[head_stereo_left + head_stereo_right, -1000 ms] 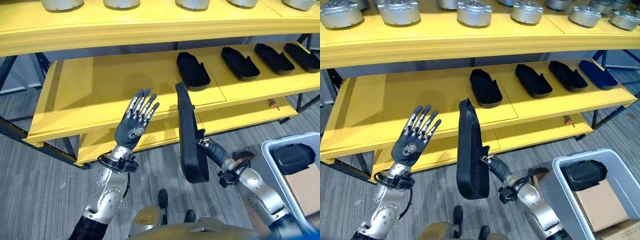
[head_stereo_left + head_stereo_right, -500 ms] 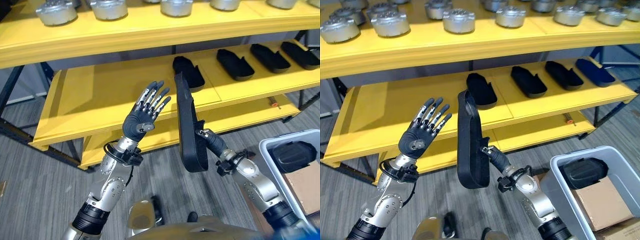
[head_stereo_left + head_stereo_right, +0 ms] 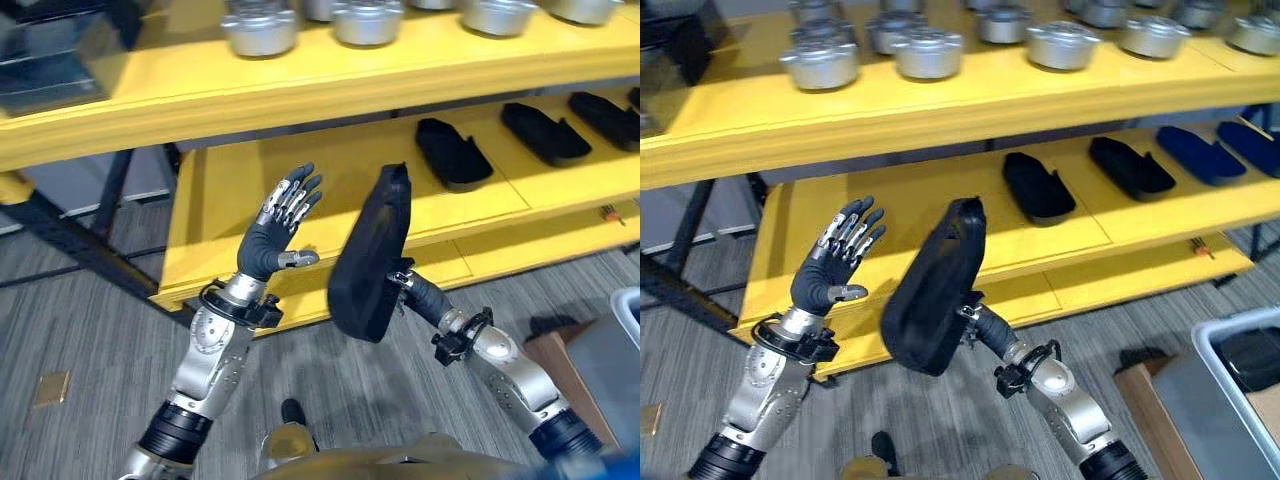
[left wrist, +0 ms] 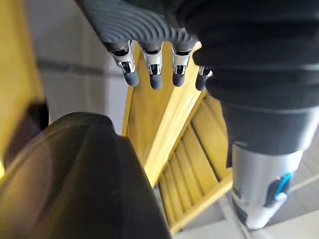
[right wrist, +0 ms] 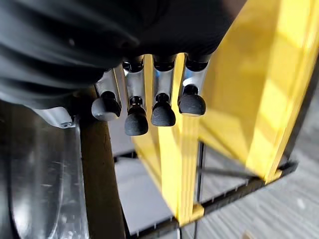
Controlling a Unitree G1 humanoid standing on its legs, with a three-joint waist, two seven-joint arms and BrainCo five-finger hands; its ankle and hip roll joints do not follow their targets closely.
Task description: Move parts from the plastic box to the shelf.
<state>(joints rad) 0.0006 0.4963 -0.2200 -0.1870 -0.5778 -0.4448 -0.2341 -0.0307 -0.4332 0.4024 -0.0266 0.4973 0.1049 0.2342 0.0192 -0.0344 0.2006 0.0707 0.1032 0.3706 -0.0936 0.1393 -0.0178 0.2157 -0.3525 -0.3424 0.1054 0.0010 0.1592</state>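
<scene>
A long black part (image 3: 368, 255) hangs tilted in front of the yellow shelf's middle level (image 3: 300, 190), its top end toward the shelf. My right hand (image 3: 975, 318) is shut on its lower half, mostly hidden behind it; the curled fingers (image 5: 149, 112) show in the right wrist view. Just left of the part, apart from it, my left hand (image 3: 275, 235) is raised with straight fingers (image 4: 152, 69) and holds nothing. The part (image 4: 75, 174) also shows in the left wrist view. The grey plastic box (image 3: 1205, 345) sits at the lower right with another black part (image 3: 1252, 355) in it.
Four black parts (image 3: 450, 152) (image 3: 545, 132) (image 3: 605, 118) lie in a row on the right of the middle level. Several silver round parts (image 3: 260, 30) stand on the top level. A brown cardboard piece (image 3: 1150, 400) lies beside the box. A lower slatted level (image 3: 500, 250) sits below.
The camera has swung left and nearer the shelf. The black part has gone from upright to leaning. My left hand stays raised and open beside it.
</scene>
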